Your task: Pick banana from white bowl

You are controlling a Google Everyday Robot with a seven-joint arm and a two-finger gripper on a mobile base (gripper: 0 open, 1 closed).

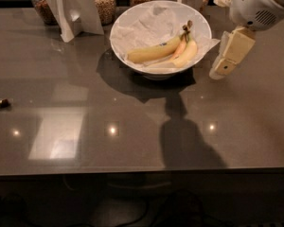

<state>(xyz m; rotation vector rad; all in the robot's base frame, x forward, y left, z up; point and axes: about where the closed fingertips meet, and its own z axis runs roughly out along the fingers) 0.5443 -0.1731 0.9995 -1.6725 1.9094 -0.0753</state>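
The banana (pixel 154 52) lies in the white bowl (pixel 126 52); the claw (pixel 225 63) hangs just right of it.
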